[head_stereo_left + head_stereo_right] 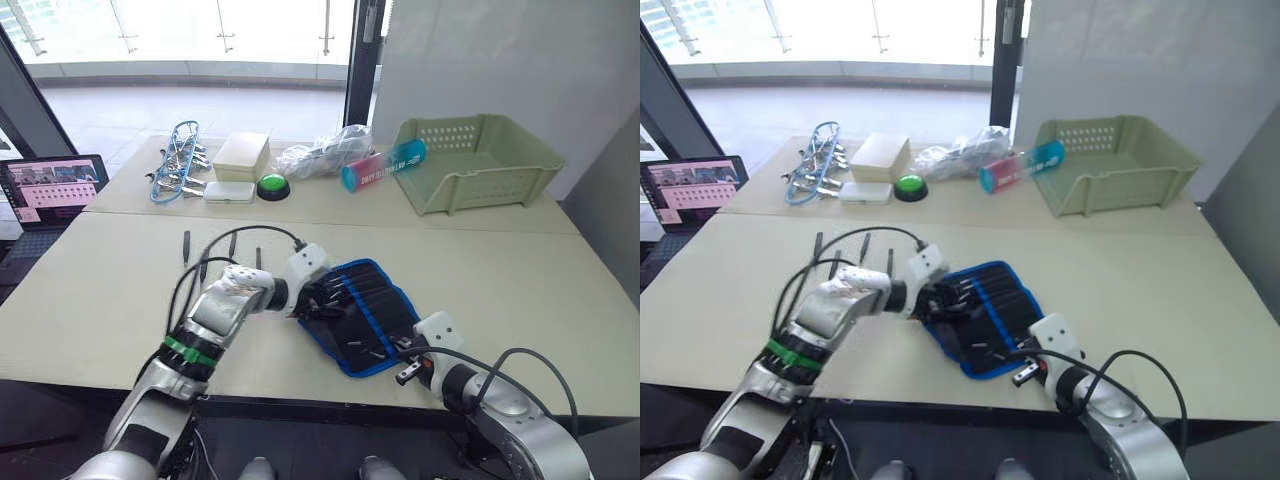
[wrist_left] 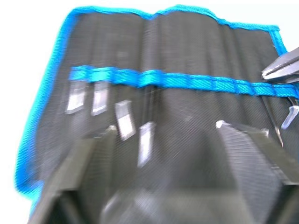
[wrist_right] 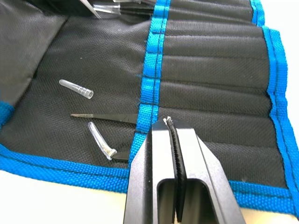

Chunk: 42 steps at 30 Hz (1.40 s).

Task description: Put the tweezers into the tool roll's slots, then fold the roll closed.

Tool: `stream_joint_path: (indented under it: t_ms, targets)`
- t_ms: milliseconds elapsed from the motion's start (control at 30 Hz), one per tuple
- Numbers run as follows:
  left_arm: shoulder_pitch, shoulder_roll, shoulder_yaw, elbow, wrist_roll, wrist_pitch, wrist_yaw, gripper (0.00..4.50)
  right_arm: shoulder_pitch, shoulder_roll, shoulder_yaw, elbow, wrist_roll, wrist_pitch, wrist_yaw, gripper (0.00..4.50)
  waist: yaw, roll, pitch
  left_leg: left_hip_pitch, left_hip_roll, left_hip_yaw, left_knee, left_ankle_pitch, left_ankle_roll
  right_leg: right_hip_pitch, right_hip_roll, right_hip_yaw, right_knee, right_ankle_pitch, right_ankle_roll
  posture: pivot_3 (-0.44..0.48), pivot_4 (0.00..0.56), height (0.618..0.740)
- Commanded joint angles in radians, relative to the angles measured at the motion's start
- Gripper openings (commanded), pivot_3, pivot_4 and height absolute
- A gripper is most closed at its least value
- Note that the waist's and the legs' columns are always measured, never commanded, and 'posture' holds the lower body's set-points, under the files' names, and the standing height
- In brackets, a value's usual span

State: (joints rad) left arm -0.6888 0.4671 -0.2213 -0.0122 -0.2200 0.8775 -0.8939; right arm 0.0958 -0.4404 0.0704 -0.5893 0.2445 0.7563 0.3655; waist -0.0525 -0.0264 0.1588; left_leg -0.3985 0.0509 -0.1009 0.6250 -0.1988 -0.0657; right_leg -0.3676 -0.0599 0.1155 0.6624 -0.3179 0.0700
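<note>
Table (image 1: 90,300), cream, two joined tops. Green basket (image 1: 480,160) at the far right; laptop (image 1: 55,188) at the far left edge.

Tool roll (image 1: 360,312) lies open and flat near the front edge, between the arms. Soft fabric, blue edging; it will likely sag and slide if lifted by one corner, so fold it from the edging while the other side is pinned.

Left gripper (image 2: 163,140) hovers over the roll's slots (image 2: 187,60), fingers spread wide, holding nothing. Right gripper (image 3: 174,135) sits at the roll's near edge, fingers pressed together, nothing between them.

Tweezers (image 3: 105,116): several are slotted with their tips showing, others lie loose on the table (image 1: 186,246). Thin, stiff, probably slippery; pinch mid-shaft. Clear tip caps (image 3: 76,88) lie loose on the fabric.

Tube (image 1: 385,163) carries print, unreadable.
</note>
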Motion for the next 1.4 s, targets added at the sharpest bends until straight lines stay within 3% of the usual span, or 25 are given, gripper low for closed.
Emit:
stream_joint_path:
  t_ms: [33,100,233,367,533,600,733,933,1167,1400]
  targets:
    - [0.054,0.057,0.170,-0.153,-0.115,0.061,-0.008,4.46,0.035,-0.006,0.007,0.083,-0.010,0.022,0.002,0.00,0.001,0.000,0.000,0.000,0.000,0.000,0.000,0.000,0.000,0.000,0.000,0.000,0.000,0.000,0.000,0.000,0.150,0.740]
    - [0.111,0.082,0.285,-0.175,-0.161,0.025,0.003,4.46,0.033,-0.011,0.007,0.091,-0.012,0.015,0.009,0.00,0.005,0.000,0.000,0.000,0.000,0.000,0.000,0.000,0.000,0.001,0.000,0.000,-0.001,0.000,0.000,0.000,0.150,0.740]
    - [0.280,0.163,0.499,-0.115,-0.131,-0.210,0.038,4.46,0.030,-0.017,0.001,0.098,-0.010,0.004,0.014,0.00,-0.002,-0.001,0.000,0.001,0.000,0.000,-0.001,0.000,0.000,0.000,0.000,0.000,-0.001,0.000,0.000,0.000,0.150,0.740]
    - [0.432,0.215,0.713,-0.059,-0.169,-0.296,0.068,4.46,0.034,-0.023,-0.014,0.110,-0.014,-0.012,0.021,0.00,0.003,-0.003,0.000,0.001,0.001,0.000,-0.001,0.000,0.000,0.000,0.000,0.000,-0.001,0.000,-0.001,0.000,0.150,0.740]
    - [0.654,0.206,0.926,-0.089,-0.223,-0.325,0.098,4.46,0.049,-0.011,-0.043,0.117,-0.016,-0.063,0.012,0.00,0.008,-0.007,-0.001,0.000,0.001,0.000,-0.002,0.000,-0.001,0.001,-0.001,-0.001,-0.004,0.000,-0.001,0.000,0.150,0.740]
    - [0.722,0.196,0.960,-0.115,-0.238,-0.328,0.111,4.46,0.056,-0.004,-0.055,0.119,-0.009,-0.084,0.014,0.00,0.009,-0.007,-0.001,0.000,0.002,0.000,-0.002,-0.001,-0.001,0.001,-0.001,-0.001,-0.005,-0.001,-0.001,0.000,0.150,0.740]
    - [0.810,0.160,0.978,-0.160,-0.258,-0.336,0.152,4.46,0.069,0.000,-0.066,0.117,0.000,-0.109,0.026,0.00,0.016,-0.009,-0.002,0.000,0.002,0.000,-0.002,-0.001,-0.001,0.001,-0.001,-0.001,-0.006,-0.001,-0.001,0.000,0.150,0.740]
    - [0.805,0.116,0.924,-0.174,-0.283,-0.311,0.223,4.46,0.060,0.001,-0.052,0.132,-0.005,-0.117,0.027,0.00,0.013,-0.011,-0.003,0.000,0.002,0.000,-0.003,-0.001,-0.002,0.001,-0.001,-0.001,-0.006,-0.001,-0.001,0.000,0.150,0.740]
    - [0.554,0.092,0.721,0.039,-0.146,-0.343,0.419,4.46,0.045,0.013,-0.028,0.130,-0.008,-0.095,0.014,0.00,0.011,-0.014,-0.005,0.000,0.001,0.000,-0.002,-0.001,-0.002,0.001,-0.001,-0.001,-0.006,-0.001,-0.001,0.000,0.150,0.740]
    - [0.235,0.106,0.546,0.494,0.013,-0.492,0.475,4.46,0.024,0.025,-0.025,0.127,-0.011,-0.087,0.005,0.00,0.008,-0.014,-0.005,0.001,0.001,0.000,-0.003,-0.001,-0.002,0.000,0.000,-0.001,-0.005,-0.001,-0.001,0.000,0.150,0.740]
